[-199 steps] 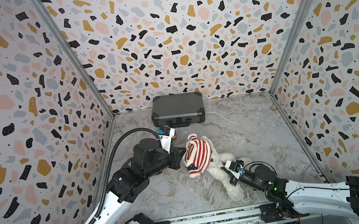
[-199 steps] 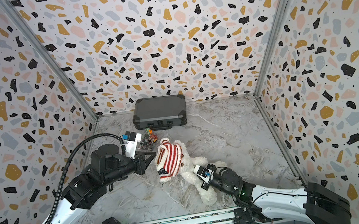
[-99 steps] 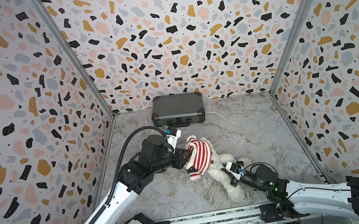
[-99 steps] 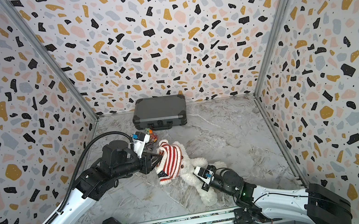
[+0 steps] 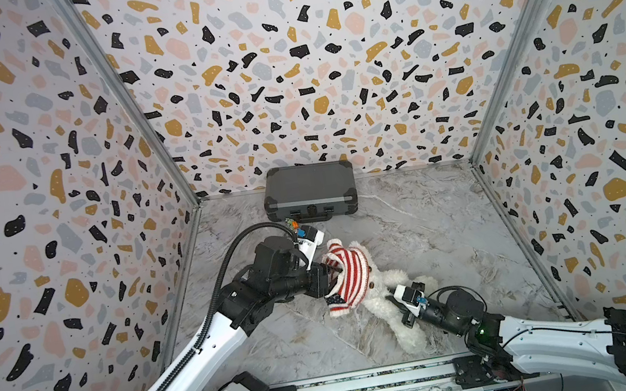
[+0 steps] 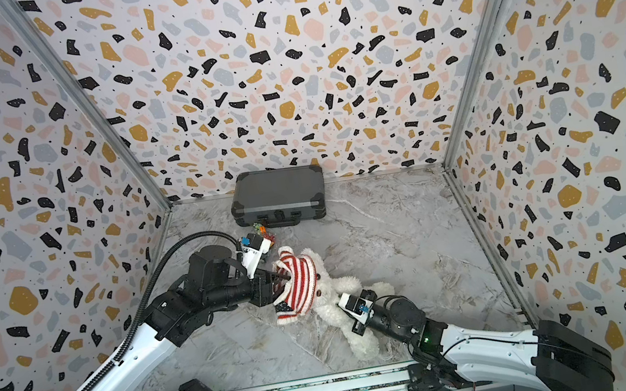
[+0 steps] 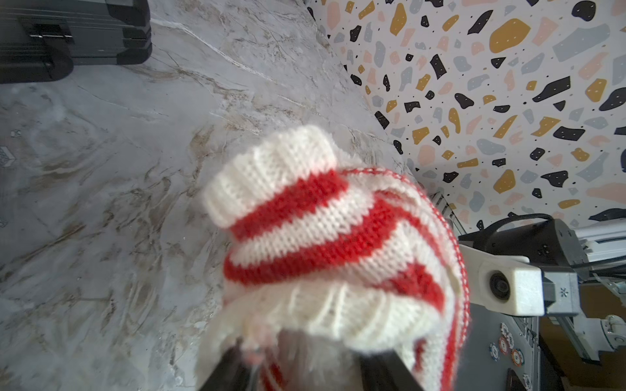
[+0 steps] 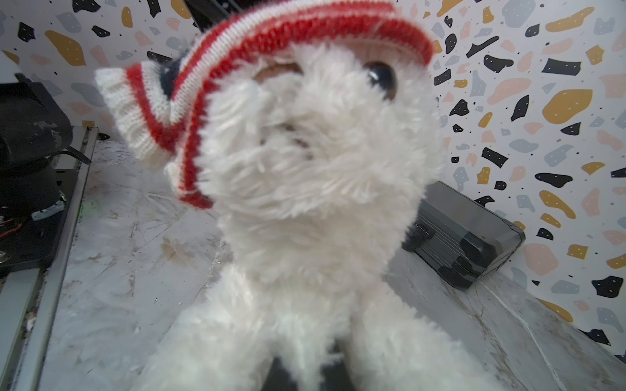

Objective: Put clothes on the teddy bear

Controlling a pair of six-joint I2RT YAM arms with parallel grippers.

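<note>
The white teddy bear (image 5: 382,293) (image 6: 333,300) is held up above the marble table with its head toward the left arm. A red-and-white striped sweater (image 5: 350,275) (image 6: 299,282) covers the top of its head down to the eyes. My left gripper (image 5: 329,276) (image 6: 278,283) is at the sweater's opening. In the left wrist view its jaws stand apart, with the sweater (image 7: 321,243) hem and fur lying loose between the fingers (image 7: 230,372). My right gripper (image 5: 395,304) (image 6: 347,316) is shut on fur at the chest of the teddy bear (image 8: 311,203).
A dark grey hard case (image 5: 311,196) (image 6: 280,199) stands against the back wall. Terrazzo-patterned walls close in the table on three sides. A metal rail (image 5: 352,388) with the arm bases runs along the front edge.
My left gripper was shut at the sweater and has spread its jaws, and the arm has pushed right toward the bear's head. The right arm has held still.
</note>
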